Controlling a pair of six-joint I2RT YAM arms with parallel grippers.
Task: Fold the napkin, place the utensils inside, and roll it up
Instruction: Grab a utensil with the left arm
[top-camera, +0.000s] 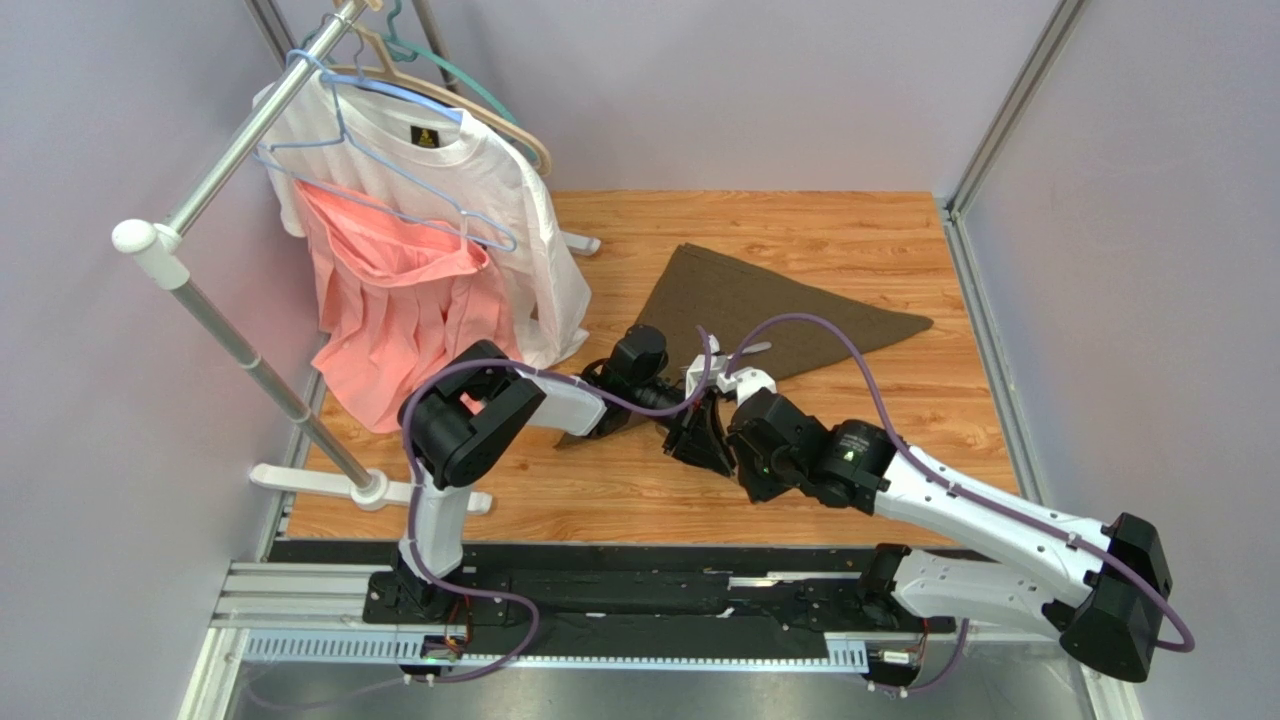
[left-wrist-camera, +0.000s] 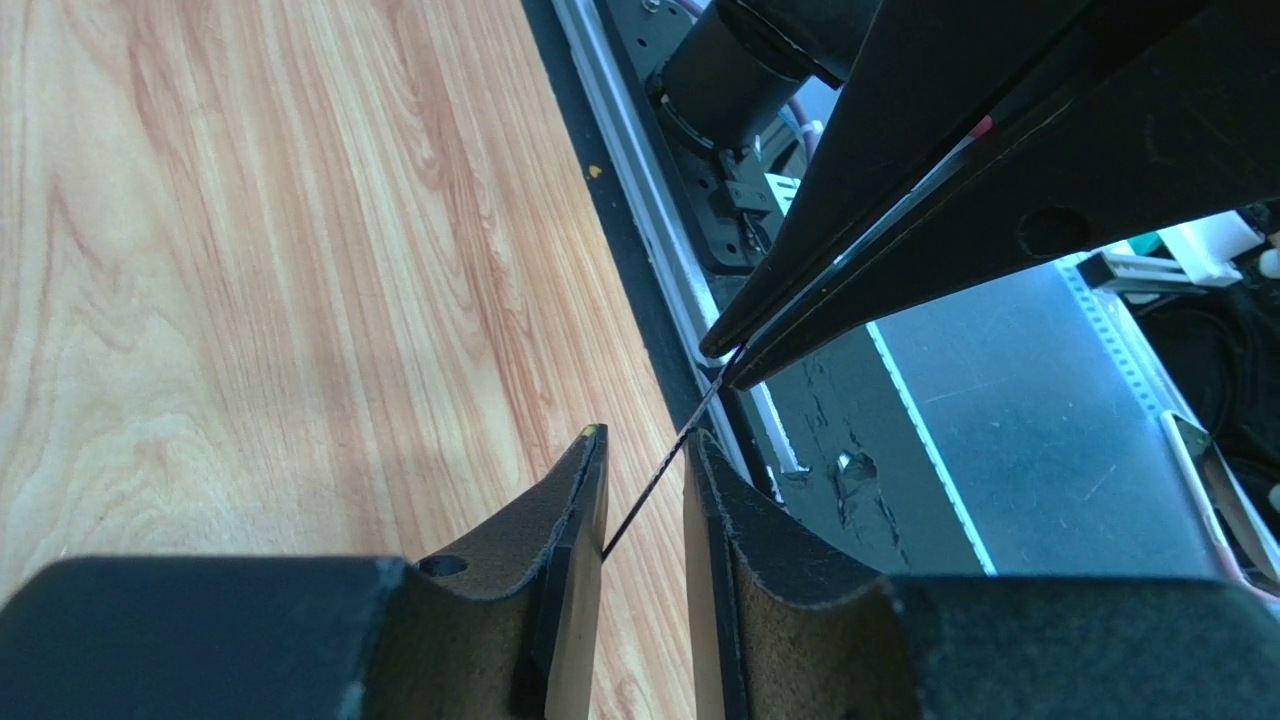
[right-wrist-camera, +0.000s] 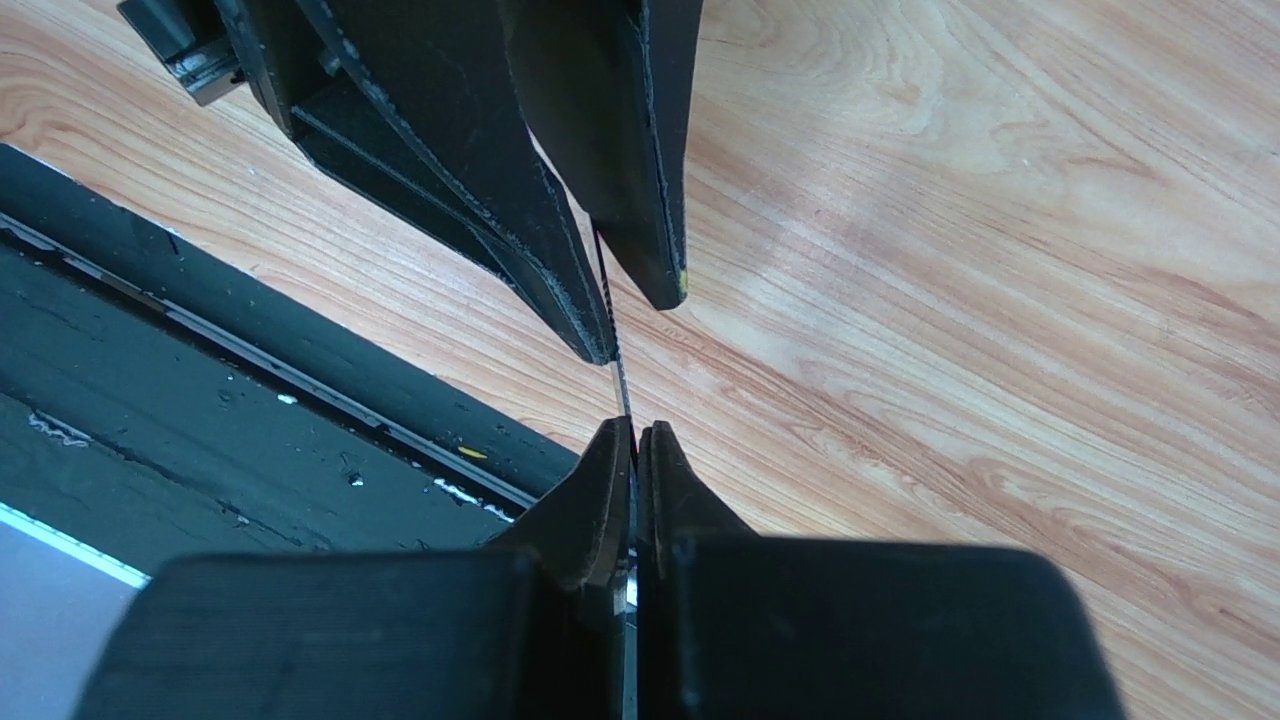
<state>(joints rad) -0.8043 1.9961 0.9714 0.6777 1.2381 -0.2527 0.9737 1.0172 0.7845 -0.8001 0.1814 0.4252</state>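
The right gripper (right-wrist-camera: 631, 435) fills the bottom of its wrist view, its black fingers pressed together on a slim silver metal utensil (right-wrist-camera: 624, 387) seen edge-on as a thin strip; knife or fork cannot be told. The strip runs up between the fingers of the left gripper (left-wrist-camera: 643, 443), which in both wrist views stand slightly apart around it. It lies close along one pad, and a gap shows beside the other. Only the overhead view shows the large dark olive-brown woven napkin (top-camera: 766, 308). It lies flat as a triangle toward the far edge of the light wooden table (top-camera: 902, 435), one point reaching toward the right edge. The two grippers meet over bare wood in front of the middle of the napkin's long near edge — there the overhead view hides the utensil.
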